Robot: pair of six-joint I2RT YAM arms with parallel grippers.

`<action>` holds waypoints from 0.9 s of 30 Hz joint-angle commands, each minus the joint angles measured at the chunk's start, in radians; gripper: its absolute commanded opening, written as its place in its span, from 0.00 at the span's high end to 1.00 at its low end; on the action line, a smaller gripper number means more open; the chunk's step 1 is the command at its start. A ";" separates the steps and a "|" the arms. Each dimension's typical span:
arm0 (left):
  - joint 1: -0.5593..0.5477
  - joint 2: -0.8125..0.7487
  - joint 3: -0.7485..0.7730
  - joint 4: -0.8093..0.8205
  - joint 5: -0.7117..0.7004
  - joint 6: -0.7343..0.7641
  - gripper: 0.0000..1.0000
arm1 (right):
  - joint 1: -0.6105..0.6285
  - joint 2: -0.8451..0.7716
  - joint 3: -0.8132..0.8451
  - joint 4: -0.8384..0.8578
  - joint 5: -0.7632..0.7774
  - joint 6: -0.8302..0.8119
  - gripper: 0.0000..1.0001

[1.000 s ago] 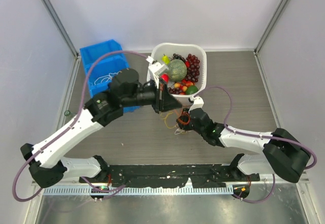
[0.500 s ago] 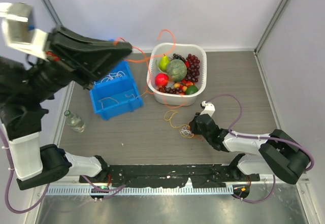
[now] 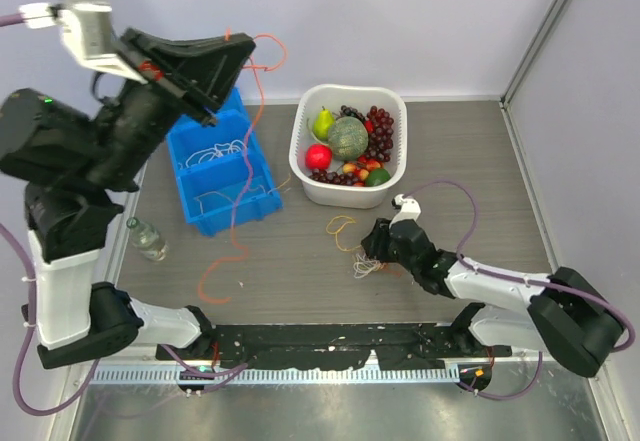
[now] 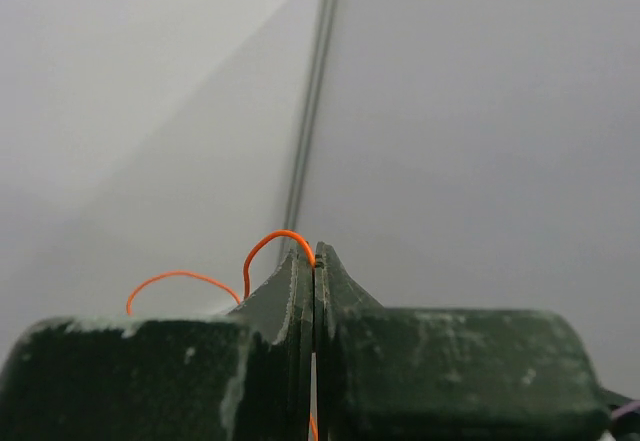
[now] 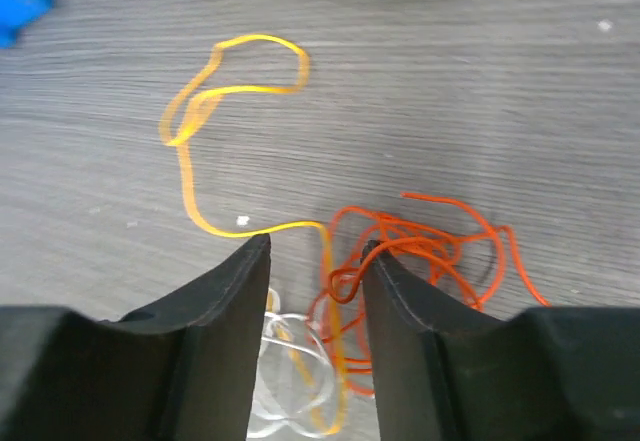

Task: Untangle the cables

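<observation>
Since half a second ago, the long orange-red cable (image 3: 243,161) has left its arc above the fruit basket (image 3: 300,146). It now hangs from your left hand (image 3: 240,53) across the blue bin (image 3: 215,211), and its tail swings above the bench (image 3: 480,161), well apart from the tangle (image 3: 362,261). The left hand is raised high, with its fingers pressed together and the cable pinched at their tips. The right hand (image 5: 315,261) is low over the tangle with fingers spread, holding nothing.

I judge that one cable is just pulled free. Your next move calls for laying it aside, then closing the right hand on one single strand. The tangle is on the bench near the basket: a tight orange-red knot (image 5: 420,246), a loose yellow-orange loop (image 5: 200,111) and small white loops (image 5: 290,361), all thin and limp.
</observation>
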State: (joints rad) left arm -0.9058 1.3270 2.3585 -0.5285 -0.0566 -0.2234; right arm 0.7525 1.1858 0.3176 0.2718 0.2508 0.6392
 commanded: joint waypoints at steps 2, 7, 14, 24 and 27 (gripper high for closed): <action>-0.001 0.006 -0.125 0.007 -0.308 0.157 1.00 | 0.002 -0.172 0.123 -0.137 -0.143 -0.064 0.46; 0.019 0.067 -0.150 0.048 -0.489 0.277 1.00 | 0.002 -0.372 0.156 -0.334 -0.146 -0.133 0.37; 0.185 0.190 -0.050 0.077 -0.474 0.231 1.00 | 0.002 -0.489 0.120 -0.442 -0.127 -0.133 0.37; 0.432 0.299 -0.027 0.323 -0.367 0.127 1.00 | 0.002 -0.580 0.057 -0.433 -0.105 -0.125 0.37; 0.481 0.350 0.062 0.315 -0.362 0.125 1.00 | 0.004 -0.558 0.058 -0.425 -0.093 -0.131 0.37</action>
State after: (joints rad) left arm -0.4736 1.6321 2.3249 -0.3370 -0.4492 -0.0727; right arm 0.7525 0.6136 0.3775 -0.1959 0.1249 0.5243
